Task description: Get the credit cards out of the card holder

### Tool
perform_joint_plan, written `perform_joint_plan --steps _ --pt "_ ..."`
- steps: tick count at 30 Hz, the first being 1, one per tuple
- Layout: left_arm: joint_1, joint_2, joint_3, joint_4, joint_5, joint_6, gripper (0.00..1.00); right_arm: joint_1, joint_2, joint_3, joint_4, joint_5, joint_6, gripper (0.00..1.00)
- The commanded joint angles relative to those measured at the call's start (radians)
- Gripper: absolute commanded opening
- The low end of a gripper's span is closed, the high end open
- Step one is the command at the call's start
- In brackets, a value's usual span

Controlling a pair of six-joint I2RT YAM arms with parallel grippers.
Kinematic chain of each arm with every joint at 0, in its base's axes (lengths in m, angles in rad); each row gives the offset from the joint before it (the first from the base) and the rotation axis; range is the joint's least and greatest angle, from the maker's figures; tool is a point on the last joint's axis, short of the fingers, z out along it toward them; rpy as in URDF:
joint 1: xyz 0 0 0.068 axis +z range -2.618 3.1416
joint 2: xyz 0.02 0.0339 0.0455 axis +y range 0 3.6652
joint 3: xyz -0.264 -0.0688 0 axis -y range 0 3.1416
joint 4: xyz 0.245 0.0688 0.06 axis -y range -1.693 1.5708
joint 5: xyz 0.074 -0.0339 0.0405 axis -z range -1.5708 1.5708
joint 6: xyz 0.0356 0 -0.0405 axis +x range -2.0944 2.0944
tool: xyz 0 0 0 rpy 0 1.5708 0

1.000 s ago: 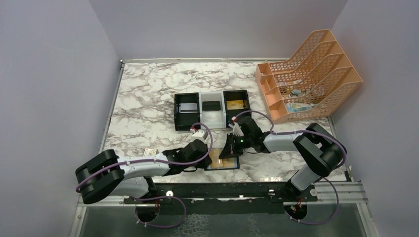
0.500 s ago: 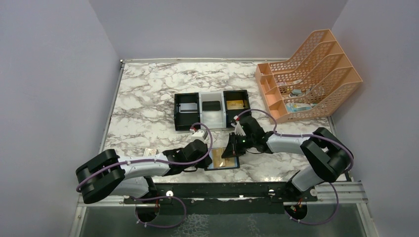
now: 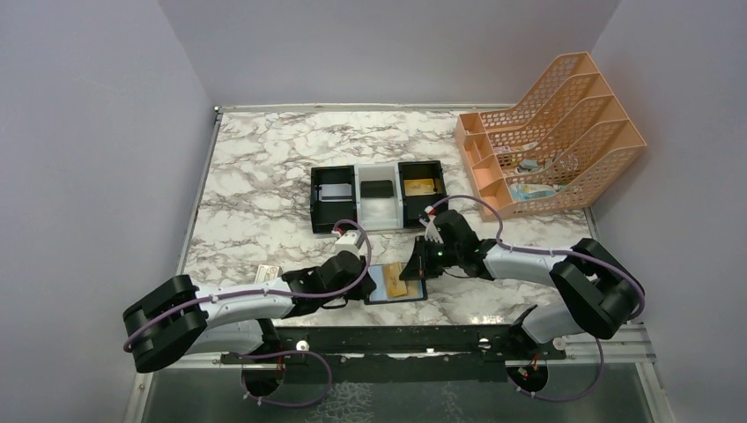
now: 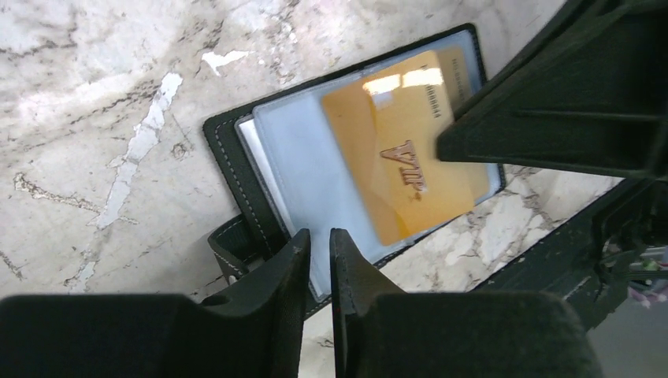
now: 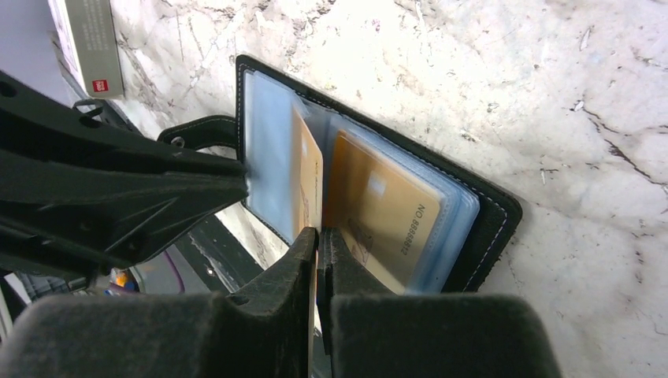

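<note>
Card holder (image 4: 295, 169) lies open on the marble-pattern table (image 3: 264, 167), at the near edge between both arms. Black stitched cover, small side tab, clear bluish plastic sleeves.

Left fingers (image 4: 302, 248): narrow gap, empty, just over the holder's edge.

Right fingers (image 5: 309, 246): closed on a glossy gold card (image 4: 402, 157) with "VIP" print. It sits skewed over the sleeve, and the right wrist view shows it edge-on. Can't tell whether it is fully clear of the pocket.

Second gold card (image 5: 378, 209) lies flat in the right-hand pocket; its printed number is hazed by the plastic.

In the left wrist view a right finger hides the middle of one edge of the VIP card. From the top view most of the holder shows between the grippers.

Farther back is a black-white-black tray (image 3: 315, 203), with a silver-grey card (image 3: 335, 192) in the left bin and a tan card (image 3: 420, 186) in the right.
</note>
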Motion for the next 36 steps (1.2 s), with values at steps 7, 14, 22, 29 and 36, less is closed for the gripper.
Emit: perform_joint_plan --steps 7,14,22,29,36 --pt "-0.007 -0.097 -0.001 0.17 0.011 0.026 0.31 -0.006 0.068 -0.029 0.073 -0.011 0.035 0.04" --pt "-0.007 0.068 0.013 0.158 0.005 0.005 0.26 -0.005 0.061 -0.04 0.071 0.046 0.025 0.02" --pt "-0.007 0.165 0.037 0.113 -0.022 -0.016 0.16 -0.005 0.062 -0.032 0.093 -0.017 0.009 0.09" --pt "-0.007 0.174 0.061 -0.013 -0.079 -0.032 0.11 -0.005 0.037 -0.036 0.15 -0.075 -0.002 0.22" --pt "-0.007 0.172 0.048 0.034 -0.053 -0.02 0.11 -0.005 0.117 -0.011 0.194 -0.146 0.018 0.19"
